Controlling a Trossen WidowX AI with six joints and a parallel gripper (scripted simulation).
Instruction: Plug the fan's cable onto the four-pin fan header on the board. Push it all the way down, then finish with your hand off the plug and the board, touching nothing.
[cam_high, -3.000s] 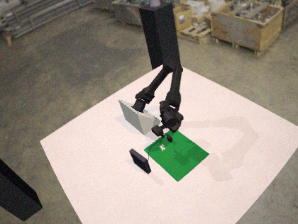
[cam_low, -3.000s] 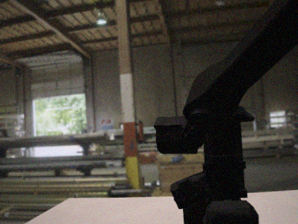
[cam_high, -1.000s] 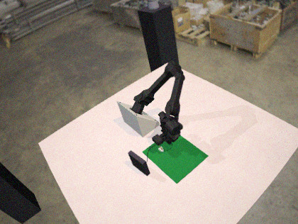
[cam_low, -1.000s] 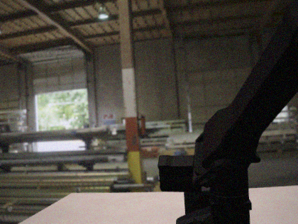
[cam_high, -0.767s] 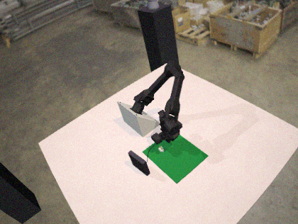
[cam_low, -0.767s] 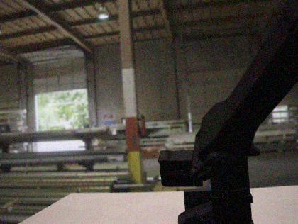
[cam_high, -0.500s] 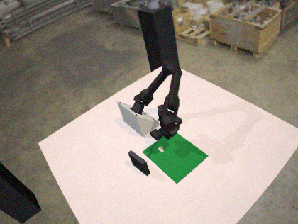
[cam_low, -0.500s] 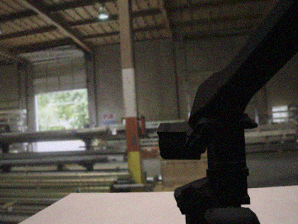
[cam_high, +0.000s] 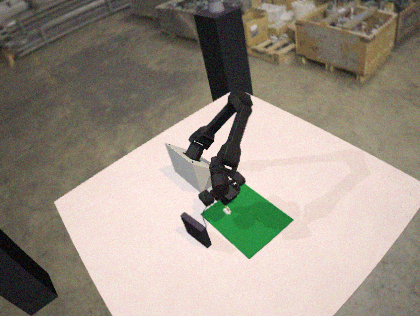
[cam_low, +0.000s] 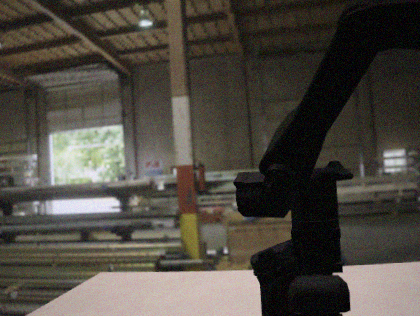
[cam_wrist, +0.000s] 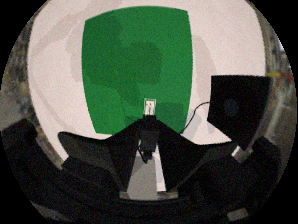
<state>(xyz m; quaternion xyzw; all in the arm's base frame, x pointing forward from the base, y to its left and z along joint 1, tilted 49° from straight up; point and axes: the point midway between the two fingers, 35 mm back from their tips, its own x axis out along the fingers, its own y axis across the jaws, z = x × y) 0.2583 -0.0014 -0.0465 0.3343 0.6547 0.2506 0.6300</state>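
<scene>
Green board (cam_high: 255, 220), one; end effector (cam_wrist: 145, 144) apparently gripping plug (cam_wrist: 149, 106).

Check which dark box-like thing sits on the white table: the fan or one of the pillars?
The black fan, standing by the green board's left corner. Both dark pillars stand on the floor, off the table.

Matte black jointed arm (cam_high: 235, 131) of boxy links (no markings visible) on a pale grey wedge-shaped base (cam_high: 181, 167).
</scene>
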